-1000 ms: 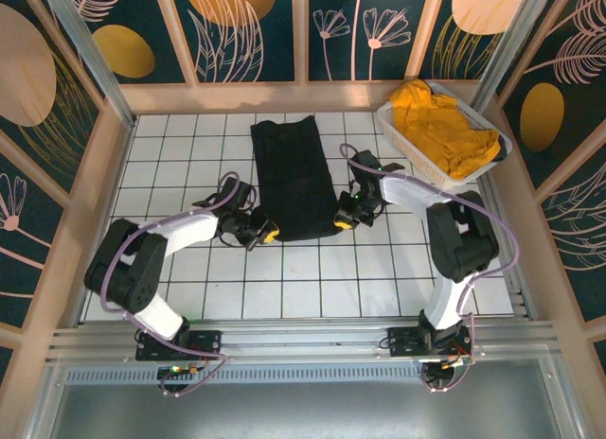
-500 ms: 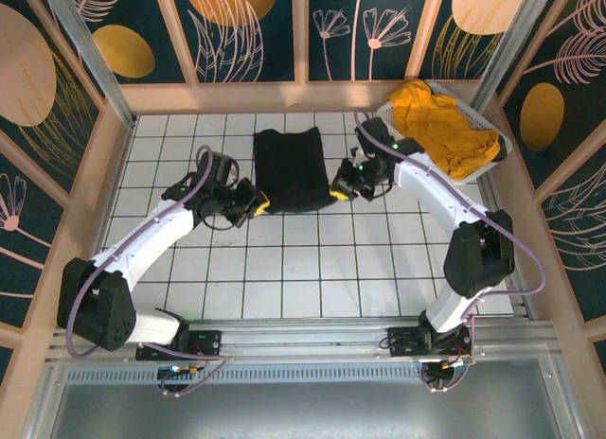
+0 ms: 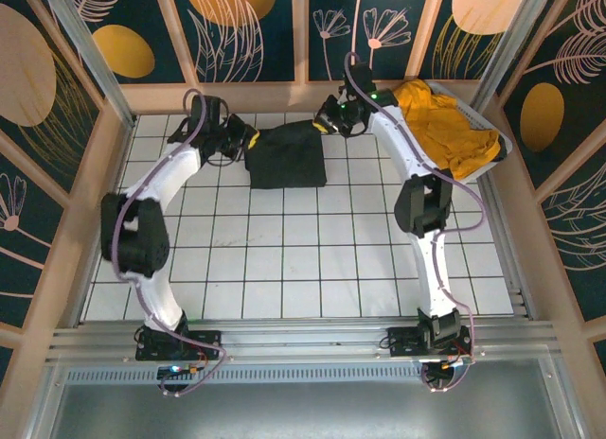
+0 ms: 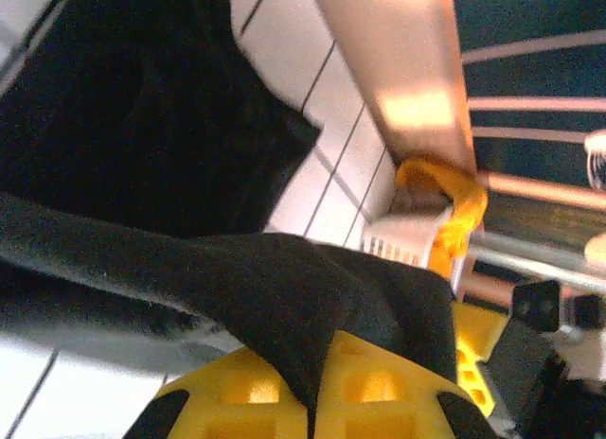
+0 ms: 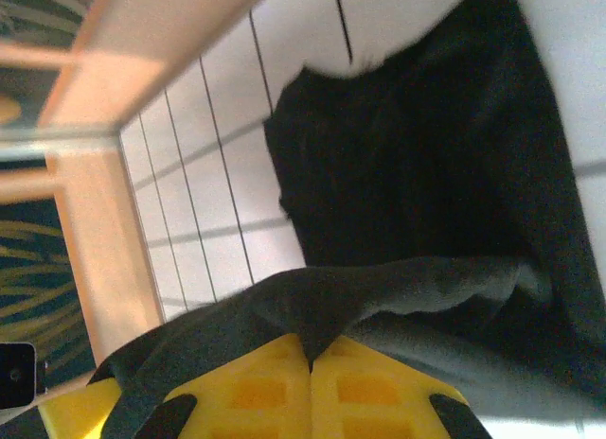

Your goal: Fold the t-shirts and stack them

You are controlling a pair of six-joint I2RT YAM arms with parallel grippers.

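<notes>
black shirt (image 3: 287,160) at 12 o'clock, left gripper (image 3: 247,143) clamping its 10 o'clock corner, right gripper (image 3: 325,127) clamping 1 o'clock corner

The first t-shirt (image 3: 287,157) lies on the table (image 3: 284,259) near its far edge, about midway across. The left gripper (image 3: 248,142) is clamped on its far-left corner and the right gripper (image 3: 327,125) on its far-right corner. In the table's far-right corner stands the basket (image 3: 500,141) with the second t-shirt (image 3: 440,127) inside, apart from the first.
</notes>
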